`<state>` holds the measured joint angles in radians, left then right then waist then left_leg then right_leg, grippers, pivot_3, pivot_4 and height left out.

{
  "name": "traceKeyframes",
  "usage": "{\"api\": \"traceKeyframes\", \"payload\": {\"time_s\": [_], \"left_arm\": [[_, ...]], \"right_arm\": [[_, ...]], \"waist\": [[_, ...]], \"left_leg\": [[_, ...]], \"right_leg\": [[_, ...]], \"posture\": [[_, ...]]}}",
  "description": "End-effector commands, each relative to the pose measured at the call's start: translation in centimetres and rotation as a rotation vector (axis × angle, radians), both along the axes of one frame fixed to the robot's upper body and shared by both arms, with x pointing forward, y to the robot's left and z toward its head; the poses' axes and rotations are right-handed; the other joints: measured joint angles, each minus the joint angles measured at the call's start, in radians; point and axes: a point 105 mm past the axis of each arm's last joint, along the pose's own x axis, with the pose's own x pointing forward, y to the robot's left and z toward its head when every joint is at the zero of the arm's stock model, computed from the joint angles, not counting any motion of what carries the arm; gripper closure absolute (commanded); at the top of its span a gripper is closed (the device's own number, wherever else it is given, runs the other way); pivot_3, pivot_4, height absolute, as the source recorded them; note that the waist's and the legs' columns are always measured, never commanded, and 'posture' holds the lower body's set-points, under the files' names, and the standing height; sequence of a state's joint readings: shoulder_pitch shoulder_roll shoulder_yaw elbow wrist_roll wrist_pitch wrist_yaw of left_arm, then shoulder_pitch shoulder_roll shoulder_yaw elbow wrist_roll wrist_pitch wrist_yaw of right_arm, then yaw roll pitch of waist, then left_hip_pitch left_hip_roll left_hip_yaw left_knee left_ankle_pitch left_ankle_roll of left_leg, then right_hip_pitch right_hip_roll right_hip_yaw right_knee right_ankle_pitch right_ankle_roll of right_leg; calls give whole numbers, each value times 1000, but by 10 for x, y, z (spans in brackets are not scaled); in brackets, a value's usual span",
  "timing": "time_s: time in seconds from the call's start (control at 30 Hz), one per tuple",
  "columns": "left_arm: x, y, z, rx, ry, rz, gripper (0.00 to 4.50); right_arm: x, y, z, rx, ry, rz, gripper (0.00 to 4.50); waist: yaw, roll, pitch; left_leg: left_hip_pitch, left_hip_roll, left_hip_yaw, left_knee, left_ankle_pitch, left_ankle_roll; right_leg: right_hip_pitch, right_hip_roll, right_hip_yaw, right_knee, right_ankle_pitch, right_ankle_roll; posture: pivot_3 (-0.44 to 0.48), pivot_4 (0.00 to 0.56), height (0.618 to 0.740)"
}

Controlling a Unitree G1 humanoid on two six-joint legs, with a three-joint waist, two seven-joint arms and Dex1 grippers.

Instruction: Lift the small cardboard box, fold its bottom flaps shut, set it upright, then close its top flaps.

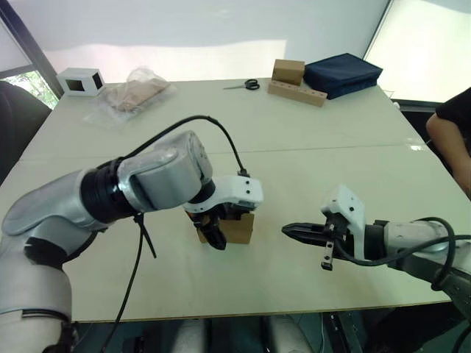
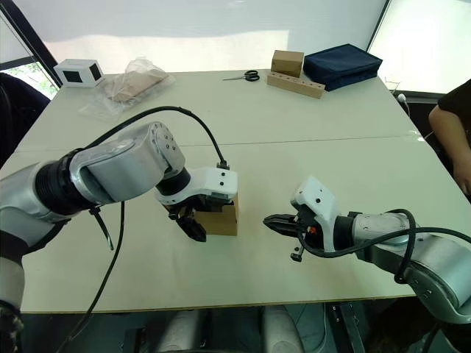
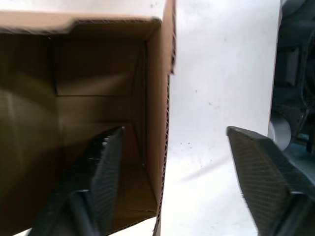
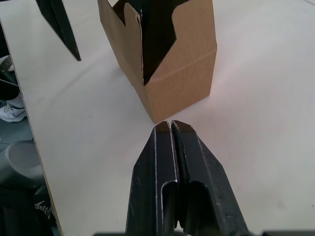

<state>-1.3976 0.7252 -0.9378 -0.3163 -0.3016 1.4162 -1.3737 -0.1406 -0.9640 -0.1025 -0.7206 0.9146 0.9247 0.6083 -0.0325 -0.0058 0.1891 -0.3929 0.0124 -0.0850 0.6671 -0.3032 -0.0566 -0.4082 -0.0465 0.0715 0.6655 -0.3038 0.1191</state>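
The small cardboard box (image 1: pixel 240 229) rests on the white table (image 1: pixel 309 169) near its front edge, its open end with notched flaps turned toward my left gripper (image 1: pixel 214 237). That gripper is open and straddles one box wall (image 3: pixel 165 123): one finger (image 3: pixel 101 172) is inside the box and the other finger (image 3: pixel 261 177) is outside over the table. My right gripper (image 2: pixel 269 220) is shut and empty. It hovers low a short way to the right of the box (image 4: pixel 182 69), pointing at its nearest corner without touching it.
At the back of the table are a white box with a dark window (image 1: pixel 79 81), a plastic bag (image 1: pixel 134 94), scissors (image 1: pixel 247 85), a smaller brown box (image 1: pixel 288 71) on a cardboard strip (image 1: pixel 297 93), and a navy bag (image 1: pixel 342 73). A person's arm (image 1: pixel 450 136) is at the right.
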Motion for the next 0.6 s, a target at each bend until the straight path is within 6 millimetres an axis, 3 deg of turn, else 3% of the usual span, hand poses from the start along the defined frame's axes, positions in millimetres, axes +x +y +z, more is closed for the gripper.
{"api": "traceKeyframes", "payload": {"time_s": [0.03,0.13,0.27,0.43,0.5,0.6], "left_arm": [[6,-10,37,-97,-69,23,1262],[4,-17,54,-169,-46,20,1262],[21,-19,81,-306,-113,48,1262],[50,-16,124,-675,-197,149,1262],[62,-3,143,-873,-251,211,1262],[65,28,155,-1104,-319,272,1262]], "right_arm": [[-1,1,7,23,-25,28,4500],[-1,2,12,62,-20,50,4500],[5,3,31,178,-43,67,4500],[28,-6,49,296,-90,34,4500],[40,-9,59,345,-122,22,4500],[49,-11,65,369,-146,31,4500]], "waist": [[0,0,0],[-1,0,0],[-4,0,0],[-6,0,0],[-8,0,0],[-14,1,-1]], "left_leg": [[0,0,0,0,0,0],[0,0,0,0,0,0],[0,0,0,0,0,0],[1,0,0,0,0,0],[0,0,0,0,1,-1],[0,0,1,0,3,-5]], "right_leg": [[0,0,0,0,0,0],[0,0,0,0,0,0],[0,0,0,0,0,0],[0,0,0,1,0,0],[-1,0,0,0,0,0],[-2,0,0,1,0,0]], "posture": [[0,150,740],[0,150,740],[0,150,740],[0,150,740],[0,150,740],[0,150,740]]}}
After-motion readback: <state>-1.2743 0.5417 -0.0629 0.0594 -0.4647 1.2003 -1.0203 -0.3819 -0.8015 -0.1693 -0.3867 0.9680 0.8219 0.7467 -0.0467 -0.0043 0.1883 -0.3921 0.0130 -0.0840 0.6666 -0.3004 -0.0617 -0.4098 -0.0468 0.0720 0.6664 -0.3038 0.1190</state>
